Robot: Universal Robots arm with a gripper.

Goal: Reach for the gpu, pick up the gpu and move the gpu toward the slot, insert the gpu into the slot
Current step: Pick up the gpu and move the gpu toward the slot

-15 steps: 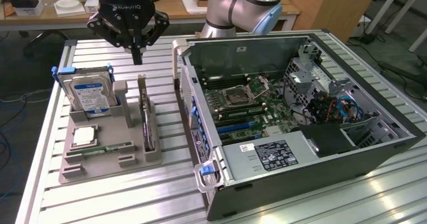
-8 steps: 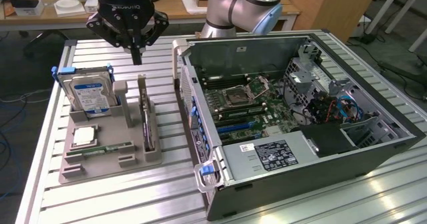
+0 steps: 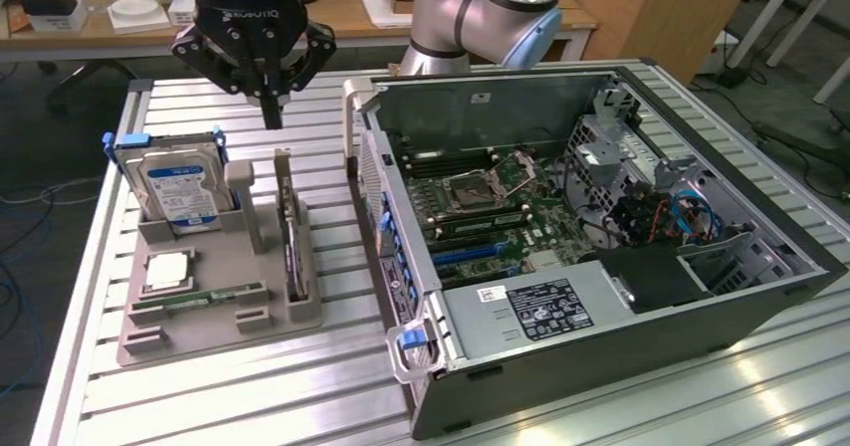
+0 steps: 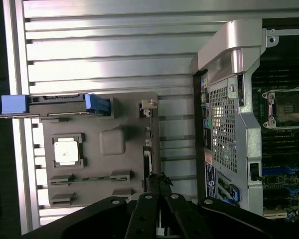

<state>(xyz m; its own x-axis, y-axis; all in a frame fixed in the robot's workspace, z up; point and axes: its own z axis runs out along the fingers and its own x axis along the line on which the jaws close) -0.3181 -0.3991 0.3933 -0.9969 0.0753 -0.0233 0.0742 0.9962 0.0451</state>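
Observation:
The gpu [image 3: 290, 235] stands on its long edge in a slot of the grey holder [image 3: 219, 302], its silver bracket end toward the back. In the wrist view the gpu [image 4: 148, 132] is a thin edge-on strip. My gripper [image 3: 273, 119] hangs high above the holder, over the gpu, fingers pointing down and shut on nothing. From the wrist, the gripper [image 4: 157, 180] tips sit over the card's end. The blue slot [image 3: 468, 253] lies on the motherboard inside the open computer case [image 3: 743, 317], and the slot [image 4: 284, 172] also appears in the wrist view.
A blue-labelled hard drive [image 3: 179, 189] stands upright in the holder beside the card. A processor chip [image 3: 166, 270] lies flat and a memory stick [image 3: 199, 297] stands on its long edge in the holder. The case's raised side wall [image 3: 378, 182] stands between holder and motherboard.

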